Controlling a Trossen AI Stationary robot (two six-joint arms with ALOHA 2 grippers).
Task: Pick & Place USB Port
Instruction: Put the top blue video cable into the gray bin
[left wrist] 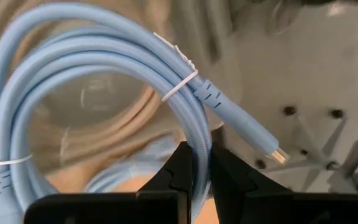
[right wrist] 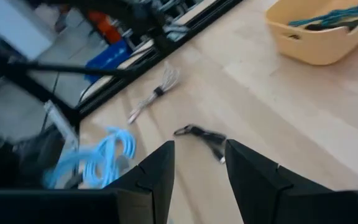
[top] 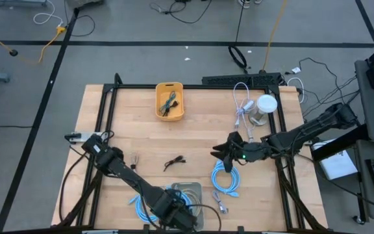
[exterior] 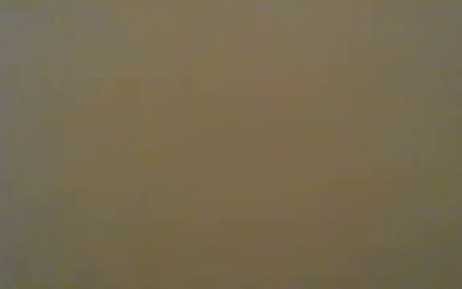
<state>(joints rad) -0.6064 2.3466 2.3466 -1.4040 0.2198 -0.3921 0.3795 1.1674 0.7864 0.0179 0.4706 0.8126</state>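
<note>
My left gripper (top: pixel 174 212) is at the table's near edge, next to a grey tray (top: pixel 197 188). It is shut on a coiled light-blue USB cable (left wrist: pixel 73 68) bound with white ties; the cable's metal plug (left wrist: pixel 279 155) sticks out free. Blue loops (top: pixel 138 207) show beside the arm in the high view. My right gripper (top: pixel 218 151) is open near the table's middle and holds nothing. It hovers just beyond a second blue cable coil (top: pixel 226 179), which lies flat on the table. The low view shows nothing but a blank blur. My left gripper pinches the blue coil between its two fingers (left wrist: pixel 180 171) at one bundle of strands (left wrist: pixel 201 146), just below a white tie (left wrist: pixel 179 86). The fingers lie across the strands. The rest of the coil arches away beyond the fingertips; whether it rests on anything, I cannot tell.
A yellow bin (top: pixel 169 101) with cables in it stands at the far middle. A white cable (top: pixel 241 104) and a pale roll (top: pixel 263 109) lie far right. On the table are a black cable (top: pixel 174 162), a small grey cable (top: pixel 134 159) and another cable (top: pixel 221 205).
</note>
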